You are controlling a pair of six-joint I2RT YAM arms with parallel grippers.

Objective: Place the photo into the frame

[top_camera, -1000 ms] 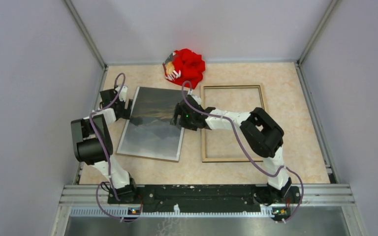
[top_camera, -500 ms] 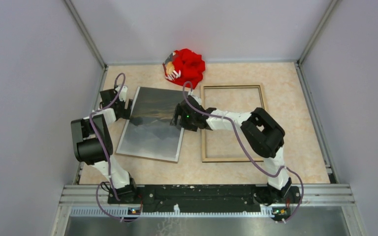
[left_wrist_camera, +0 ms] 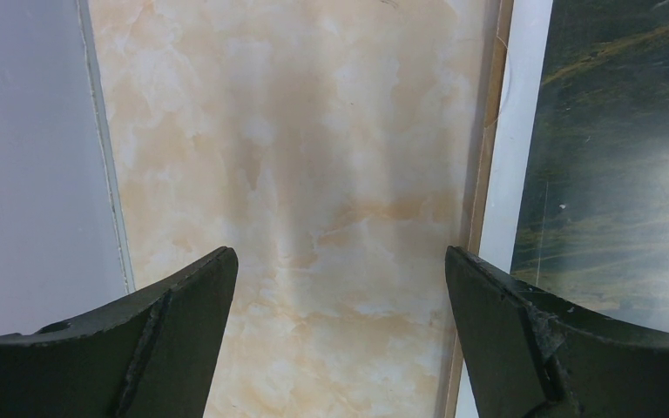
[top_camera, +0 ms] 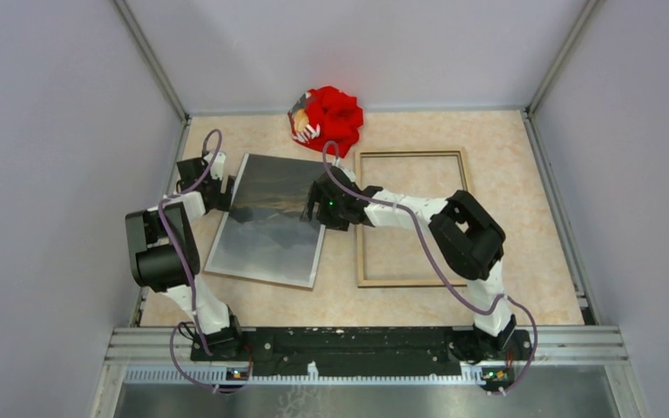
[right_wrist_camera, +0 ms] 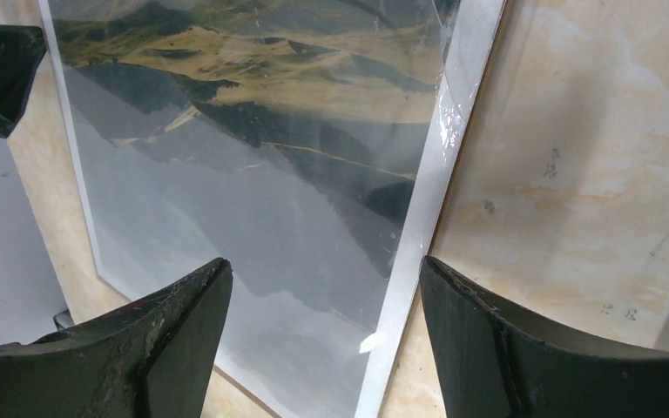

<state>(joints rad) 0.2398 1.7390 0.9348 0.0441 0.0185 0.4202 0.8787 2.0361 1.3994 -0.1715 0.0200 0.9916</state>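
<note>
Right wrist: photo [right_wrist_camera: 253, 192] edge inside parted right gripper [right_wrist_camera: 324, 266].

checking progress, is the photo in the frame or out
Out. The photo lies beside the frame, to its left, and bare table shows inside the frame.

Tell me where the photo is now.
In the top view, the photo lies on the left half of the table, just left of the empty frame, with the red cloth beyond its far right corner.
</note>
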